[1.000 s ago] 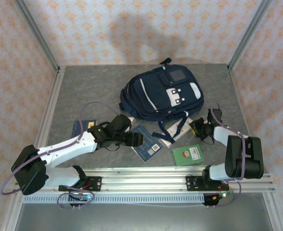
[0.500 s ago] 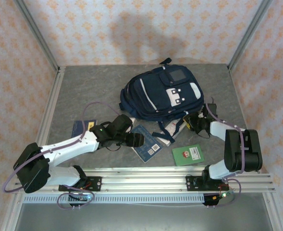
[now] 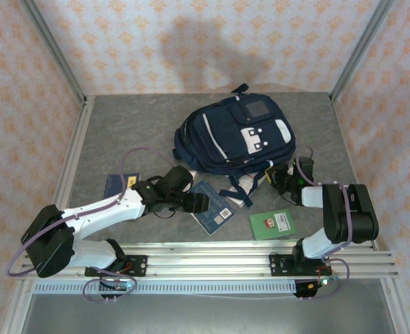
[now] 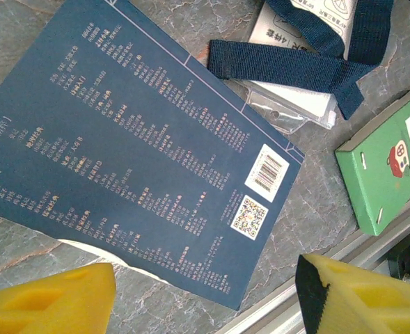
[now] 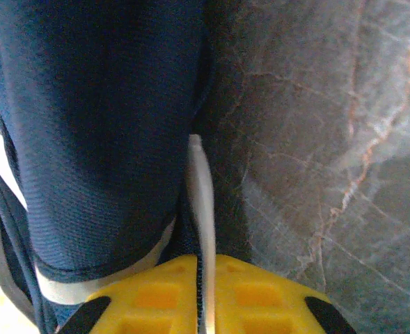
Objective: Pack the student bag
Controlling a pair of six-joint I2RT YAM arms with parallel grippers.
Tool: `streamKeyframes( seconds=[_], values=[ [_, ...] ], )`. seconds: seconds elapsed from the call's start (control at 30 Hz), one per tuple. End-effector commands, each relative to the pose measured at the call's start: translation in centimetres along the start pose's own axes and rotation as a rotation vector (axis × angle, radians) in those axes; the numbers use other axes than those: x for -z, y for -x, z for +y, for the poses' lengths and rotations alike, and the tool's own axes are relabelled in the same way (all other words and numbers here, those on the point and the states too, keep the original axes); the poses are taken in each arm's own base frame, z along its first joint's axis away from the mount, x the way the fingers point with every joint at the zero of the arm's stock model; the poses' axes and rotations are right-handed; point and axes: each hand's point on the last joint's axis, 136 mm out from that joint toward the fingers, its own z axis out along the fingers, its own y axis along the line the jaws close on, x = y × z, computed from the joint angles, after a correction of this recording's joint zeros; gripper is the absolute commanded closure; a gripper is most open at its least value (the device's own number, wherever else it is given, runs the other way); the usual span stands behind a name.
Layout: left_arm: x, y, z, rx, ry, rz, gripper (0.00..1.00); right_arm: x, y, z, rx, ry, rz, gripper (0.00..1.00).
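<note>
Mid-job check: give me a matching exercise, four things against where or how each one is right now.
1. student bag
2. blue book
3. green book
4. right gripper

A. shut on a thin white strip at the bag's edge
B. below the open left gripper
C. navy, lying front up
D. right of the blue book, apart from it

Pairs: 1-C, 2-B, 3-D, 4-A

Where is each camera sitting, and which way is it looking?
Top: above and behind, looking down at table and bag; left arm, right arm show.
Left wrist: on the left arm, looking down at blue book and green box; open left gripper shows.
Right wrist: on the right arm, close against the bag; right gripper shows, shut on a white strip.
Shared: top and left wrist both see book and box.
</note>
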Motion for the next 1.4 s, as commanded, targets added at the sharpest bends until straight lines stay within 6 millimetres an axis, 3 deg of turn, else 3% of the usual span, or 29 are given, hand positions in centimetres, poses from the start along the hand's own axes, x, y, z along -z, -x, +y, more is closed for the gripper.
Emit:
streamKeyframes(
  seconds=[0.0,0.07,0.17,0.33,0.47,0.6,0.87,0.9,0.93,0.97,1.0,1.2,1.37],
  values=[
    [0.6,1.2,-1.4,-0.035,-0.033,-0.031,0.30,0.7,1.3,2.8,0.032,0.110,-0.079,0.94],
    [0.8,1.2,-1.4,-0.037,-0.027,-0.036,0.30,1.2,1.4,2.7,0.049,0.091,-0.098,1.00],
    [1.2,1.5,-1.3,-0.042,-0.017,-0.051,0.30,2.8,1.4,2.0,0.080,0.021,-0.141,1.00],
    [2.5,2.5,-1.8,-0.056,-0.011,-0.084,0.30,7.8,2.1,1.5,0.185,-0.140,-0.275,1.00],
    [3.6,3.5,-2.2,-0.057,-0.013,-0.117,0.30,11.6,2.7,2.9,0.263,-0.165,-0.376,1.00],
    [4.5,4.3,-2.5,-0.050,-0.021,-0.139,0.30,13.9,2.7,5.9,0.318,-0.114,-0.412,1.00],
    [6.7,6.1,-3.0,0.036,-0.071,-0.199,0.27,16.0,1.5,14.2,0.328,0.128,-0.386,1.00],
    [7.1,6.4,-3.1,0.069,-0.095,-0.214,0.26,16.3,1.4,15.4,0.312,0.167,-0.388,1.00],
    [7.4,6.9,-3.2,0.101,-0.118,-0.229,0.18,16.5,1.3,16.3,0.292,0.201,-0.388,1.00],
    [7.9,7.4,-3.4,0.139,-0.152,-0.255,0.05,16.6,1.2,17.4,0.267,0.240,-0.383,1.00],
    [8.5,8.1,-3.8,0.171,-0.193,-0.284,0.00,16.6,1.0,18.5,0.243,0.280,-0.374,1.00],
    [11.9,11.8,-6.7,0.356,-0.433,-0.429,0.00,16.7,-0.4,23.5,0.114,0.488,-0.365,1.00],
    [13.8,14.3,-8.4,0.459,-0.574,-0.510,0.00,16.2,-2.5,26.6,0.078,0.584,-0.368,1.00]
  ],
)
